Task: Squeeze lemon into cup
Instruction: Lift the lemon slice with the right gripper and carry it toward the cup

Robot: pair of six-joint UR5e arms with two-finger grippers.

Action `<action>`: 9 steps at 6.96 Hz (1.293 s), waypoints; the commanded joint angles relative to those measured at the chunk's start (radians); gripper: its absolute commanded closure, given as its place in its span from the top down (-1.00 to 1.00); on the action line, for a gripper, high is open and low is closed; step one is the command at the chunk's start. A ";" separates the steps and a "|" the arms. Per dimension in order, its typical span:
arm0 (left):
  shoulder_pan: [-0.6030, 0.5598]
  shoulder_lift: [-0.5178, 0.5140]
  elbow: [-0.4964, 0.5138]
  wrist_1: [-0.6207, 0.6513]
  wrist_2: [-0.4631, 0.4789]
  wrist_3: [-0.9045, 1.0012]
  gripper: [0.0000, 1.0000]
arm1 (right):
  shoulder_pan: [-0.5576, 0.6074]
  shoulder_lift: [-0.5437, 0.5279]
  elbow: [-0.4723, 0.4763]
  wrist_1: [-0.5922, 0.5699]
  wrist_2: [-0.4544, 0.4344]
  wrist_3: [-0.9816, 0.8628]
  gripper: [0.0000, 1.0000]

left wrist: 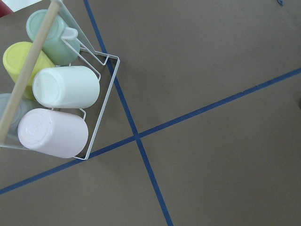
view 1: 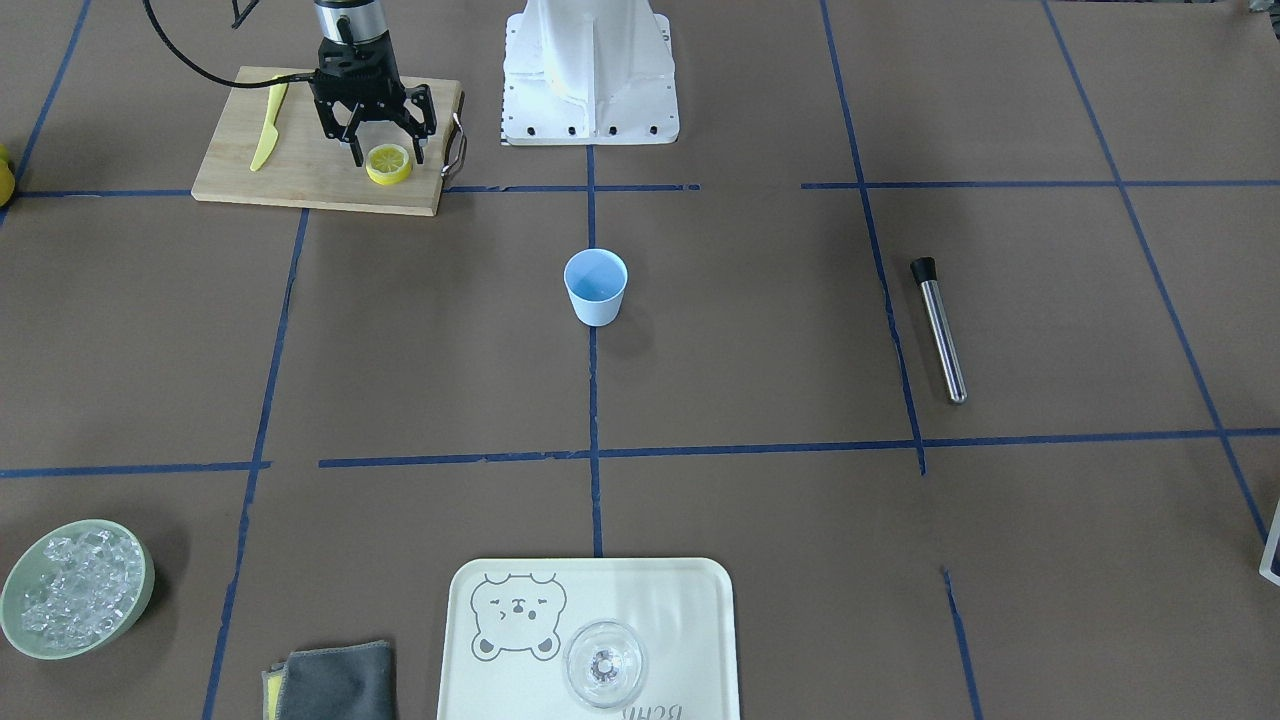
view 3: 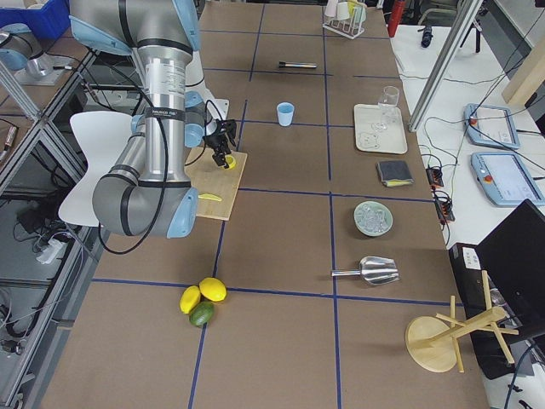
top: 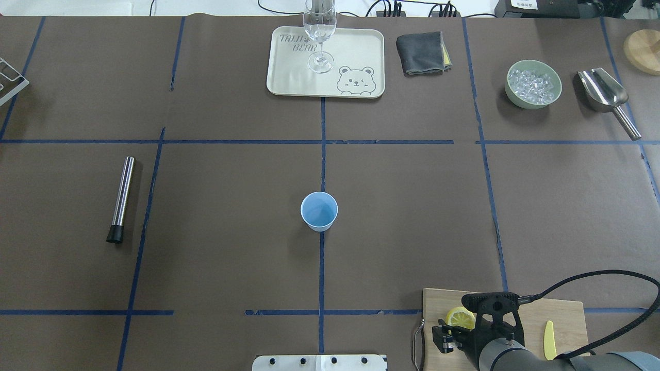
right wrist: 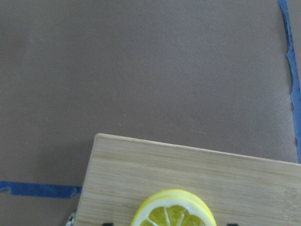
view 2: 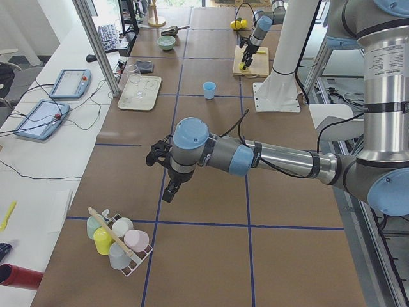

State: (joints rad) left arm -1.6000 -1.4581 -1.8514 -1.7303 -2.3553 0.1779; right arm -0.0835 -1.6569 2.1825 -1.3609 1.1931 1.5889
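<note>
Brown paper crossed with blue tape lines covers the table (view 1: 800,330). At the upper left of the front-facing view, a wooden cutting board (view 1: 300,175) carries the lemon (view 1: 389,164), lying flat near its right end, and a yellow knife (view 1: 268,125) toward its left. The right gripper (view 1: 387,156) points down over the lemon with its fingers spread, one tip on each side; whether they touch it I cannot tell. The cup (view 1: 596,287) stands upright at the frame's centre, well apart from the board. The left gripper (view 2: 170,189) shows only in the side view, left of centre, and its fingers are apart.
</note>
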 commanded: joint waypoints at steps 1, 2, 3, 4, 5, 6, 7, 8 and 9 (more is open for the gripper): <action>0.000 -0.001 0.000 0.000 0.001 0.000 1.00 | 0.001 -0.001 0.000 0.000 0.002 -0.001 0.50; 0.000 -0.001 0.000 0.000 0.001 0.000 1.00 | 0.001 0.000 0.000 0.000 0.003 0.000 0.21; 0.000 -0.001 0.001 0.000 0.001 0.000 1.00 | 0.002 0.002 0.002 0.000 0.023 0.000 -0.13; -0.002 -0.001 0.000 0.000 0.001 0.000 1.00 | 0.005 0.000 0.002 -0.001 0.025 0.000 -0.60; -0.002 -0.001 0.000 0.000 0.001 0.000 1.00 | 0.008 0.002 0.002 -0.001 0.025 0.000 -0.98; -0.002 -0.001 0.001 0.000 0.001 0.000 1.00 | 0.017 0.002 0.005 -0.001 0.026 0.000 -1.00; 0.000 -0.001 0.001 0.000 0.001 0.000 1.00 | 0.059 0.008 0.017 -0.001 0.055 0.000 -1.00; 0.000 -0.001 0.003 0.000 0.001 0.000 1.00 | 0.097 0.008 0.038 -0.006 0.087 0.000 -1.00; 0.000 -0.001 0.003 0.000 0.001 0.000 1.00 | 0.131 0.011 0.054 -0.010 0.104 -0.001 -1.00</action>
State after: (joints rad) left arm -1.6001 -1.4588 -1.8491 -1.7303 -2.3547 0.1779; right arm 0.0038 -1.6490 2.2161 -1.3663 1.2707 1.5889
